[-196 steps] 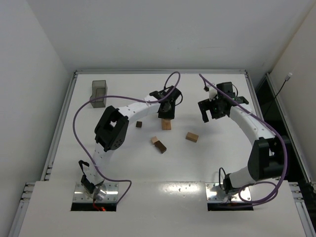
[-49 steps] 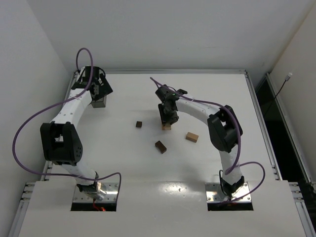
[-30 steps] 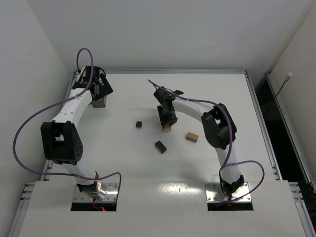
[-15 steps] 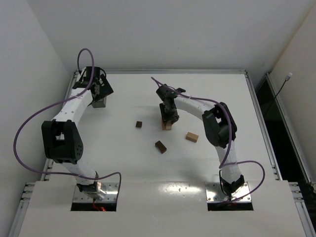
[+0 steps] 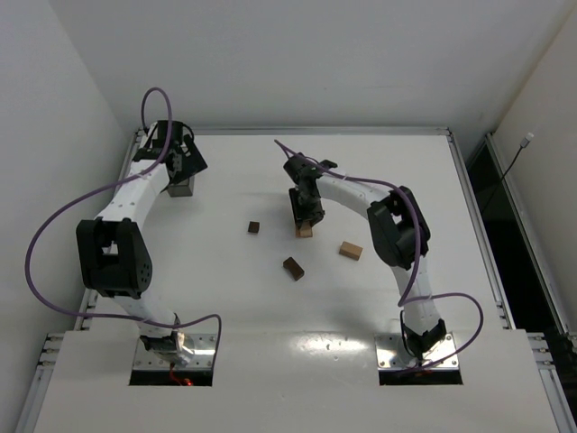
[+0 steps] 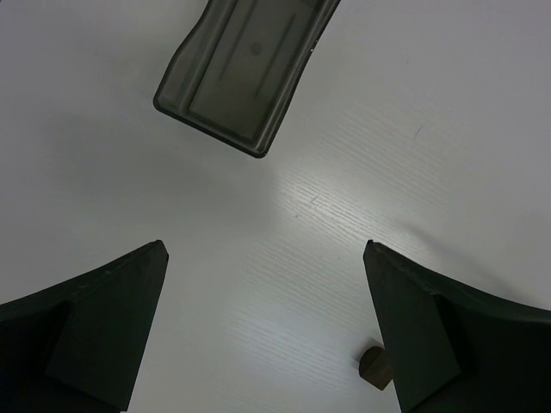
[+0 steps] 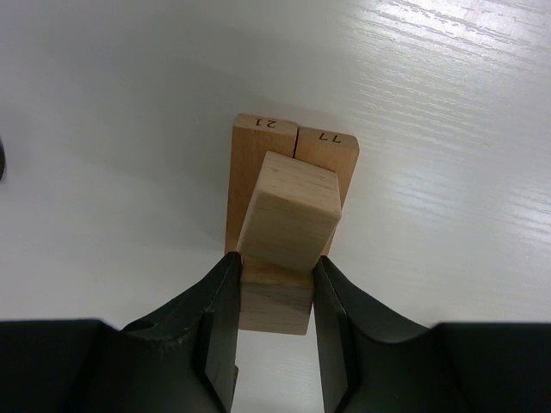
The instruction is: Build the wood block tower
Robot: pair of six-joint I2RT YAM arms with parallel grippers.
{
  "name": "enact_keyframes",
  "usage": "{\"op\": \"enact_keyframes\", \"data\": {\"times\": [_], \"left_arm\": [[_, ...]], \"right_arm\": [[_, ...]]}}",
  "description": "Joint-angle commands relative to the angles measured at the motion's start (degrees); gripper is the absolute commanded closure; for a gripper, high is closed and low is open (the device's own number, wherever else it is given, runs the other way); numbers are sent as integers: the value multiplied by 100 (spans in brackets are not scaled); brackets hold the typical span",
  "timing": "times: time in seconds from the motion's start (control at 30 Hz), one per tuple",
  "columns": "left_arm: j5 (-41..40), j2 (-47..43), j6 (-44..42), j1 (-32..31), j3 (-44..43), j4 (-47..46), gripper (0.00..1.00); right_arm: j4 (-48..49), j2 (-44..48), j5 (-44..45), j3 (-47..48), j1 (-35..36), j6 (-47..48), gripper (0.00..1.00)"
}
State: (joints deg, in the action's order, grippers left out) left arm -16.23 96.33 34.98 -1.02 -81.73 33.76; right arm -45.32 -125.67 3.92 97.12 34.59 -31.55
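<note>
The tower [image 7: 258, 163] is just two tan blocks lying flat side by side with their long sides touching. Their long way points away from the right wrist camera. The right gripper [image 7: 275, 275] is right over the tower, and its jaws are squeezed on a light tan block [image 7: 291, 215]. This block sits over the line where the two tan blocks meet, and its long way seems to point the same way as theirs. It is hard to tell if it touches them.

From above, a tan block [image 5: 351, 250] lies near the tower [image 5: 305, 231] on its right. A dark brown block [image 5: 293, 268] lies near its front, and a small dark block [image 5: 254, 227] near its left. None of them is in the way.

The grey box [image 6: 245, 77] is well to the tower's left and farther back. The left gripper [image 6: 263, 258] hangs beside the box, with its jaws wide apart and nothing in them.
</note>
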Motion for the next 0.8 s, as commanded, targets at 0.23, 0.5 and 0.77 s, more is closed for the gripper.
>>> {"op": "enact_keyframes", "data": {"times": [0.23, 0.5, 0.77], "left_arm": [[76, 43, 53, 66, -247, -115, 4], [76, 43, 53, 66, -247, -115, 4], [129, 96, 53, 66, -247, -115, 4]], "right_arm": [[32, -90, -23, 307, -66, -106, 93], [32, -142, 30, 307, -119, -106, 94], [32, -142, -84, 307, -172, -53, 62]]}}
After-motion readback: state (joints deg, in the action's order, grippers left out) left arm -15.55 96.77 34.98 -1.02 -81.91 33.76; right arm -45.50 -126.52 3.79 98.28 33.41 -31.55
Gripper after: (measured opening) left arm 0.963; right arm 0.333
